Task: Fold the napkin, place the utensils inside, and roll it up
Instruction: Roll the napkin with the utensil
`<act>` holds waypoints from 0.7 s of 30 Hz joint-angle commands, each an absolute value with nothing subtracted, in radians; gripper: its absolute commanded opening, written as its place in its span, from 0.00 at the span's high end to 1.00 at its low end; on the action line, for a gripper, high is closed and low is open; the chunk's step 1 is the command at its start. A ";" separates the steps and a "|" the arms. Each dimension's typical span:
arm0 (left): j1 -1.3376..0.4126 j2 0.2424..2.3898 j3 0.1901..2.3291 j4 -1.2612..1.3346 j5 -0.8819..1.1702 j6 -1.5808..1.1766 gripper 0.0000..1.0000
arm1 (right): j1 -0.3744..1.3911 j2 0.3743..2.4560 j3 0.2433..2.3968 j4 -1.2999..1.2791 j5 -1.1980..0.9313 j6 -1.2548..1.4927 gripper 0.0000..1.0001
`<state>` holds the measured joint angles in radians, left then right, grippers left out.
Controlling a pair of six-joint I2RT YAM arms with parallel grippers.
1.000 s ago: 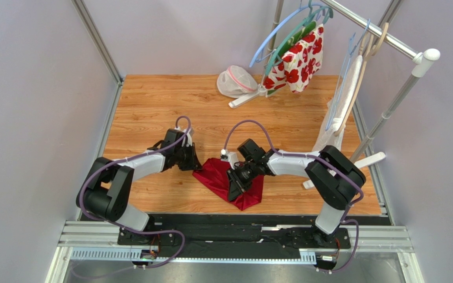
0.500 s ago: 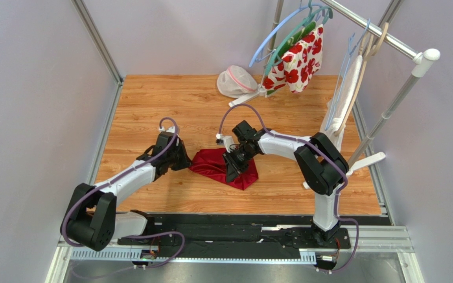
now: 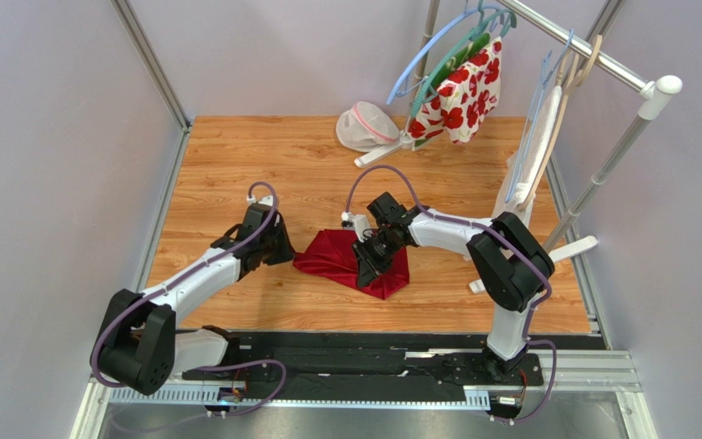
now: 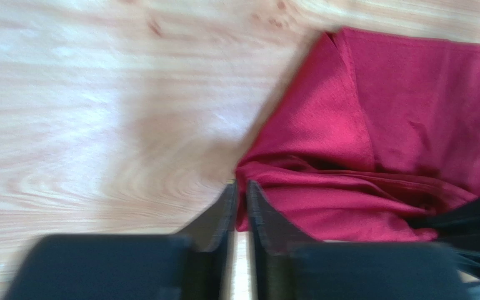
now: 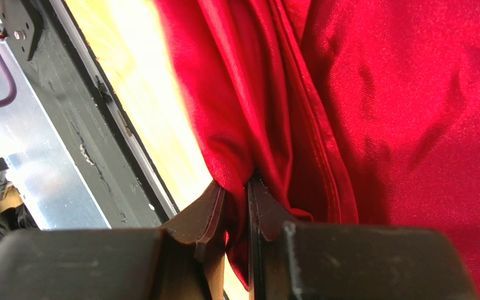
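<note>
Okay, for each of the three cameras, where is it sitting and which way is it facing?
Top external: above and behind, looking down on the table; left arm and right arm show.
Left wrist: on the left gripper, facing the napkin corner; own fingers show.
Right wrist: on the right gripper, its fingers pinching a napkin fold.
Shared: the napkin.

Lilac walls, wood tabletop, metal rack.
</note>
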<state>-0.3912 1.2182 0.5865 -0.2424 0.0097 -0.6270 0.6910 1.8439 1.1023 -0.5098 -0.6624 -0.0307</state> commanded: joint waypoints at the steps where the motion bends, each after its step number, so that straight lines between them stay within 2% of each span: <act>1: -0.374 1.216 0.672 -0.298 -0.072 -0.569 0.69 | 0.724 1.845 1.080 -0.568 -0.473 -0.046 0.98; 2: -0.374 1.207 0.672 -0.296 -0.069 -0.574 0.58 | 0.733 1.838 1.077 -0.558 -0.445 -0.031 0.97; 5: -0.374 1.197 0.658 -0.281 -0.051 -0.584 0.51 | 0.784 1.795 1.051 -0.523 -0.286 0.023 0.97; 10: -0.374 1.232 0.655 -0.264 0.020 -0.594 0.50 | 0.942 1.744 1.008 -0.480 0.064 0.106 0.99; 13: -0.374 1.244 0.649 -0.253 0.043 -0.607 0.50 | 1.021 1.759 1.011 -0.485 0.193 0.170 1.00; 19: -0.374 1.213 0.626 -0.242 0.052 -0.614 0.49 | 1.163 1.827 1.043 -0.523 0.350 0.293 1.00; 21: -0.374 1.215 0.627 -0.248 0.057 -0.606 0.49 | 1.196 1.856 1.057 -0.531 0.353 0.316 0.96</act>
